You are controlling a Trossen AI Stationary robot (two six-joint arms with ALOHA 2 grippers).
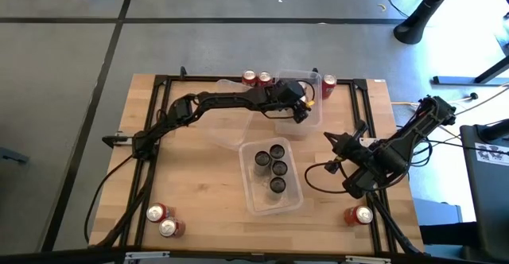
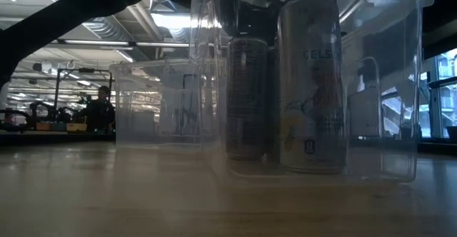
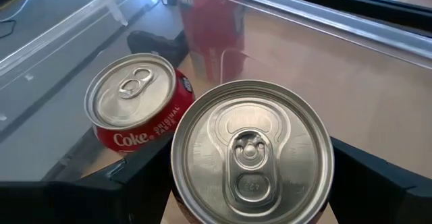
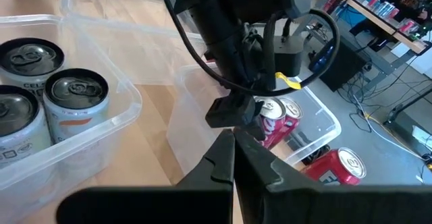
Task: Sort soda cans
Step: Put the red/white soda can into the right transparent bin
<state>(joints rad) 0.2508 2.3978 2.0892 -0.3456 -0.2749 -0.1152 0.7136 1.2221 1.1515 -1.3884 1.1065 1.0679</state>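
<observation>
High view: left gripper [image 1: 303,111] reaching across to the far clear bin [image 1: 312,119], jaws spread around a red soda can [image 3: 251,153] and gripping its sides. Left wrist view: silver top of that held can between the two dark fingers [image 3: 378,183], a second red Coke can [image 3: 135,102] just beside it inside the same bin. Near clear bin [image 1: 258,202] at the counter's [image 1: 199,184] middle, four white cans [image 1: 272,167] with black tops upright within. Two red cans [image 1: 256,78] at the far edge just behind the left arm, one more red can [image 1: 328,82] near the far right corner. Two red cans [image 1: 163,220] at the near left corner, one red can [image 1: 359,215] at the near right. Right gripper [image 1: 330,140] waiting at the right side of the counter beside the near bin, jaws pressed together, nothing held. Low view: white cans seen through the near bin's wall, a person [image 2: 98,110] far off in the room.
</observation>
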